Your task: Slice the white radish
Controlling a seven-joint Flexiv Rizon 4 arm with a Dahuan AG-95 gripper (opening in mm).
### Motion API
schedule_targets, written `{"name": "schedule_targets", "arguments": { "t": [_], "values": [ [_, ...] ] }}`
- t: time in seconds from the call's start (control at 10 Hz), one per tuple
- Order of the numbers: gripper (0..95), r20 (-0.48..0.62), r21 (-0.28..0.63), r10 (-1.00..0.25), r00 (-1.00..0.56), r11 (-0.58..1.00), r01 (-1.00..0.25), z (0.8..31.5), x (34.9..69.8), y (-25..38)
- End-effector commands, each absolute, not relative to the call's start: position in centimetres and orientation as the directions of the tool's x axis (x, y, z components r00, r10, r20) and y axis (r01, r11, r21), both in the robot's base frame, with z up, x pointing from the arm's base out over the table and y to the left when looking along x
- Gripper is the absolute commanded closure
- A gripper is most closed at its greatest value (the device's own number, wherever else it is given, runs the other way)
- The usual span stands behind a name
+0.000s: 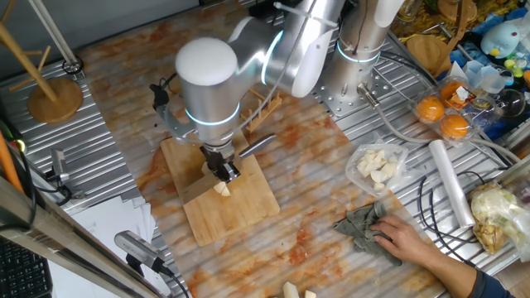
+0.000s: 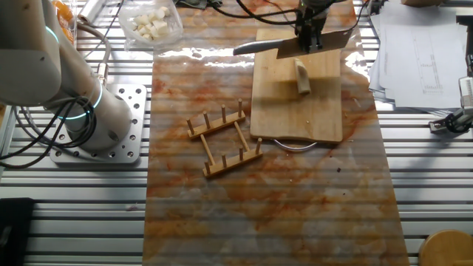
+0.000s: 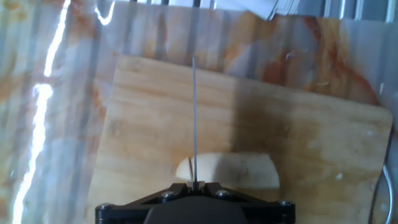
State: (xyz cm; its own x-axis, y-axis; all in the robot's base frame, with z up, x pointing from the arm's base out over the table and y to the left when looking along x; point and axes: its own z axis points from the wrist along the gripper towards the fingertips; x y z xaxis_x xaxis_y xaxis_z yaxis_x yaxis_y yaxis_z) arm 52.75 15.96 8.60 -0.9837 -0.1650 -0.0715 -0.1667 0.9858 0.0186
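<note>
hand view looks down a thin knife edge (image 3: 194, 118) onto a pale, smooth, tapered white radish (image 3: 231, 171) lying on a grainy wooden cutting board (image 3: 155, 118). the pincer (image 1: 224, 171) is clamped on the knife, right above the radish. a slatted wooden rack (image 2: 224, 139) stands beside the board on the marbled orange surface (image 2: 295, 207). a person's hand (image 1: 406, 238) rests on a grey cloth (image 1: 360, 222).

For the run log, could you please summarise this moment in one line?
gripper: shut on knife | knife: blade above white radish | white radish: on cutting board | cut: visible near one end
</note>
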Motion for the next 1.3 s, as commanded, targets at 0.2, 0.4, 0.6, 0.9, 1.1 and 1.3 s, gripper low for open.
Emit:
{"name": "schedule_targets", "arguments": {
  "t": [0.2, 0.4, 0.6, 0.9, 1.1, 1.3],
  "values": [
    [95.0, -0.066, 0.025, -0.155, -0.986, 0.987, -0.157, 8.04, 54.11, 16.41],
    [95.0, -0.064, 0.023, -0.15, -0.987, 0.988, -0.152, 8.08, 54.37, 16.68],
    [95.0, -0.061, 0.022, -0.153, -0.986, 0.988, -0.154, 7.91, 54.37, 16.65],
    [95.0, -0.054, 0.017, -0.155, -0.986, 0.988, -0.156, 7.9, 54.43, 16.49],
    [95.0, -0.053, 0.019, -0.158, -0.986, 0.987, -0.16, 7.95, 54.65, 16.0],
    [95.0, -0.054, 0.022, -0.159, -0.986, 0.987, -0.16, 7.71, 54.71, 15.8]
  ]
}}
